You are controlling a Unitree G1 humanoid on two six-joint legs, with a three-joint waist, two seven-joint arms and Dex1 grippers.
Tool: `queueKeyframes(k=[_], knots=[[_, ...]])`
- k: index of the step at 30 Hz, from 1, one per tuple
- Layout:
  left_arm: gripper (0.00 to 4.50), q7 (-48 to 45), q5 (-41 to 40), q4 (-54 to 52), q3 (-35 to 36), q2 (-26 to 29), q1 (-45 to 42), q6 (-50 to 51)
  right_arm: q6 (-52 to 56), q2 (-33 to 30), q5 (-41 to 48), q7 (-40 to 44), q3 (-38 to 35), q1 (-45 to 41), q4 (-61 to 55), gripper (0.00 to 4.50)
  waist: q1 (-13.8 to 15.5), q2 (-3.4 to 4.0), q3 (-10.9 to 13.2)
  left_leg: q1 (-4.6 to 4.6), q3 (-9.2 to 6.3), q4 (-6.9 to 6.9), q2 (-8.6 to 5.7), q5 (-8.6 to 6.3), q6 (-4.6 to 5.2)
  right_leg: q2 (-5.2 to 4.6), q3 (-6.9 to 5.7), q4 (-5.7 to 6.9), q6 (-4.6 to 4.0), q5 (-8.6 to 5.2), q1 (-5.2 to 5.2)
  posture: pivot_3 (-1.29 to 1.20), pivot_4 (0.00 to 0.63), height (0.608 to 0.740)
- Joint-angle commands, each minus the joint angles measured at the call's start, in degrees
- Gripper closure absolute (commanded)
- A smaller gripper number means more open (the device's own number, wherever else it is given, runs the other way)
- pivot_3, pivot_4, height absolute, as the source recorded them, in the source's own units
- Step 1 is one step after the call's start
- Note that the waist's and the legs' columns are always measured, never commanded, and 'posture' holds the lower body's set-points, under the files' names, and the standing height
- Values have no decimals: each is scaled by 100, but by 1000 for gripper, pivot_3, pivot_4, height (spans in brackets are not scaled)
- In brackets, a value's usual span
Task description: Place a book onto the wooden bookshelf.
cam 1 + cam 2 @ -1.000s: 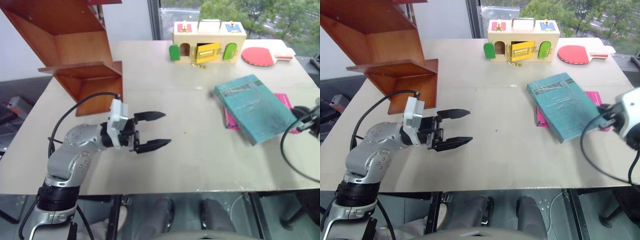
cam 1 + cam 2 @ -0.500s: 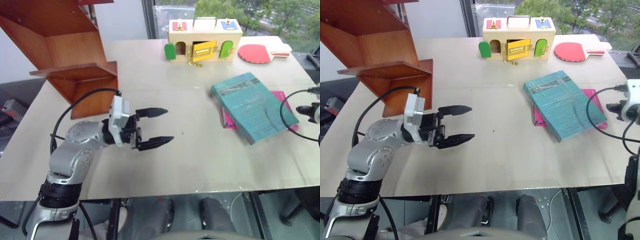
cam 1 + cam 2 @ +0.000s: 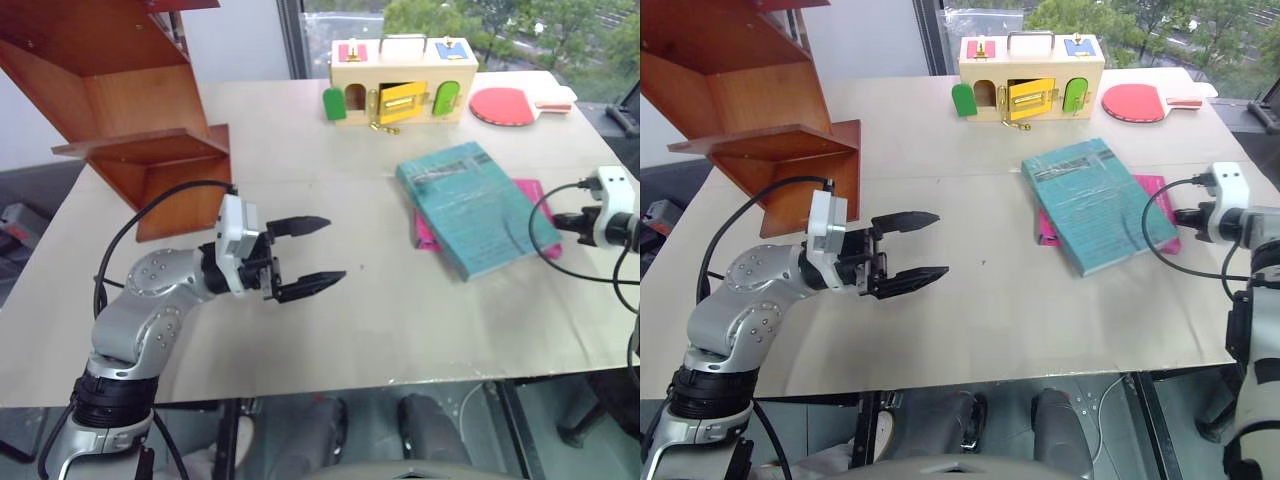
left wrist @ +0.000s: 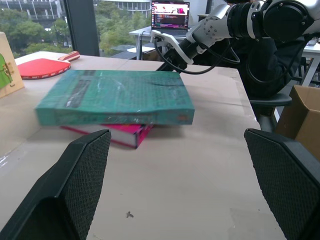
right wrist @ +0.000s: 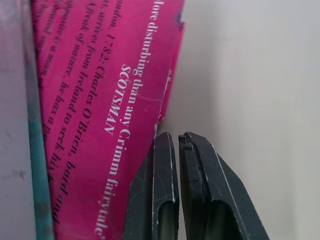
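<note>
Teal book [image 3: 474, 207] lies on a pink book [image 5: 115, 95] near the desk's [image 3: 380, 300] right edge; right gripper [image 5: 182, 145], pressed together, noses alongside, probably to shift it; left gripper [image 3: 308, 254] waits spread.

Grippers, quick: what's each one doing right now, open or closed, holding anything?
Left gripper: open, holding nothing.
Right gripper: shut, empty, beside the pink book.

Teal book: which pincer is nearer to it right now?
Right. The right pincer, shut, sits at the pink book's edge under the teal book; the left pincer, open, hangs well across the table.
</note>
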Motion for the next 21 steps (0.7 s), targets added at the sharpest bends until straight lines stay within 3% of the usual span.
queueKeyframes(k=[1,13,21], knots=[[0,24,-83,-288,211,91,75,-58,-158,79,68,359,-63,-82,-300,4230,-10,0,0,0,0,0,0,0,0,0,0,0,0,0,0,0,150,740],[0,26,-83,-324,335,210,260,-34,70,847,401,1045,-89,223,-1445,4230,-32,4,1,-1,-2,1,0,0,0,0,0,3,0,0,-3,0,150,740],[0,-23,-12,-165,541,359,532,-81,651,1229,720,980,-61,719,-3013,4230,-28,5,1,-1,-4,0,1,0,-1,0,1,6,0,0,-8,0,150,740]])
